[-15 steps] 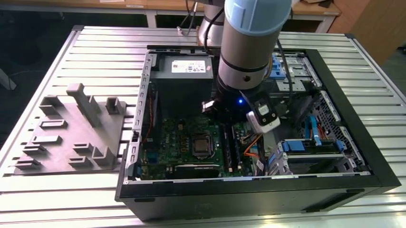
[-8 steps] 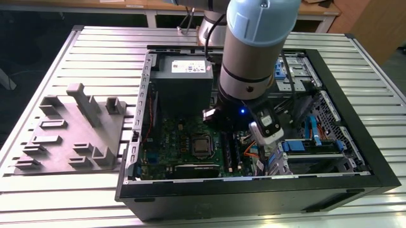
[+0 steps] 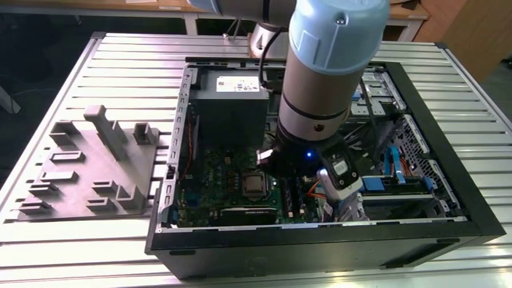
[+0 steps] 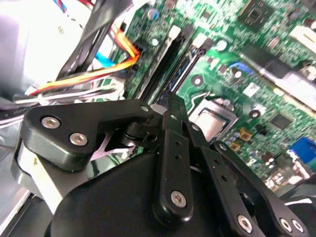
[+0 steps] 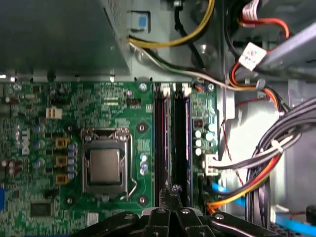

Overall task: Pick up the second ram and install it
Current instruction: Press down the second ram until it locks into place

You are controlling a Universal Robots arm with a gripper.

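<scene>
**Gripper down over the memory slots**

Gripper [image 5: 173,190] sits low inside the open computer case [image 3: 448,150], its fingertips [image 4: 170,106] pressed together right above the slot rails. Left to right in the first wrist view: the green motherboard [image 5: 29,148], the metal processor socket [image 5: 104,165], then the two long dark slots. A dark stick, likely the second ram [image 5: 180,143], stands in the slot nearer the cables, though I can't tell whether it is fully seated or whether the fingers touch it. Orange and white cables [image 5: 247,173] bunch just beyond. In the exterior view, a grey fixture block [image 3: 88,168] rests on the table [image 3: 128,66] at the exterior view's left.
</scene>
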